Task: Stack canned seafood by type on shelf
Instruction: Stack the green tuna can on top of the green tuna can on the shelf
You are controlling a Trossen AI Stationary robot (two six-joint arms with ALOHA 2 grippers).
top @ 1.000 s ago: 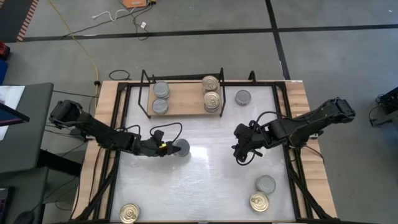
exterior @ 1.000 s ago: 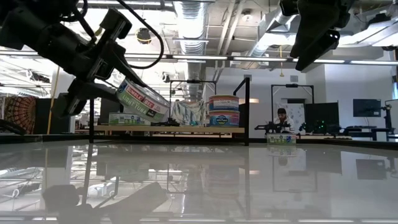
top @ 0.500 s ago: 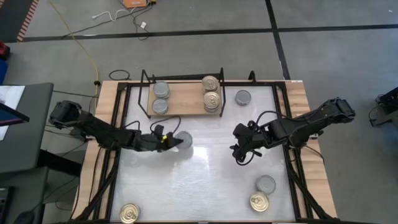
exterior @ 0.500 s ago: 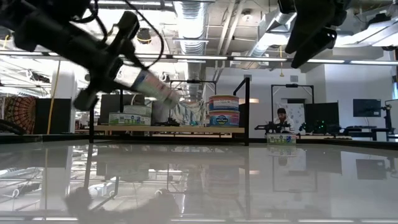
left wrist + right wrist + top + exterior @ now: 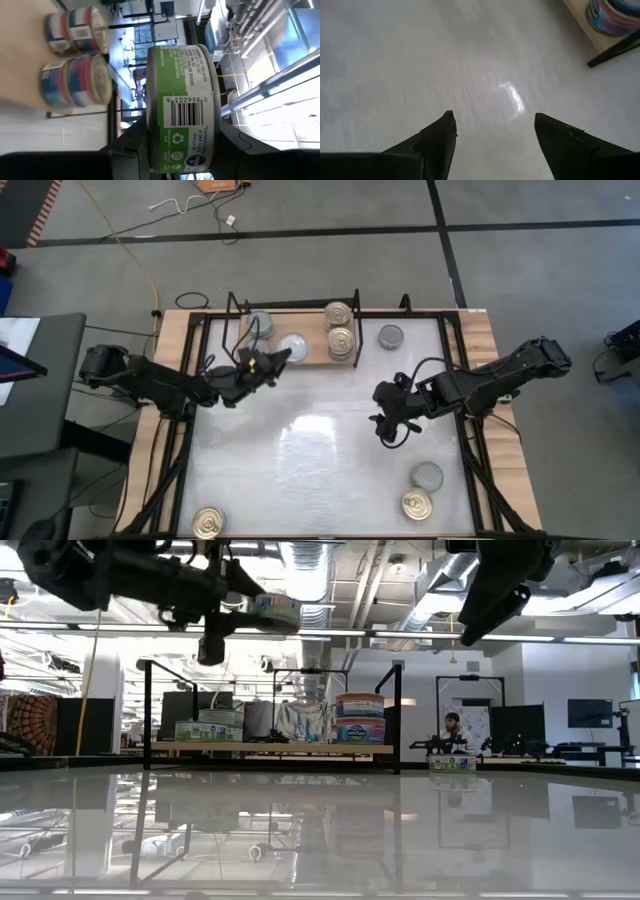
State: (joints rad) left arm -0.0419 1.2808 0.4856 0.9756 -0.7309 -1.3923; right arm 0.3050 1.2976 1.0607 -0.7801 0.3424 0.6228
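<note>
1. High view: the left gripper is clamped on a silver-topped can, carried over the front edge of the shelf. Grey-topped tins sit just beyond the gripper on the board; gold-topped tins stand further along. Still loose on the tabletop: one grey tin beside the shelf's far end, a grey and gold pair near the right arm, and one gold tin at the left front corner. Judged roughly half done.

2. Low view: the held can hangs well above the shelf board, clear of the black frame posts.

3. Left wrist view: the fingers grip the green-labelled can across its flat faces; stacked tins lie ahead, with bare board beside them.

4. Right wrist view: the right gripper hovers with fingers apart over bare tabletop, with open room all round.
</note>
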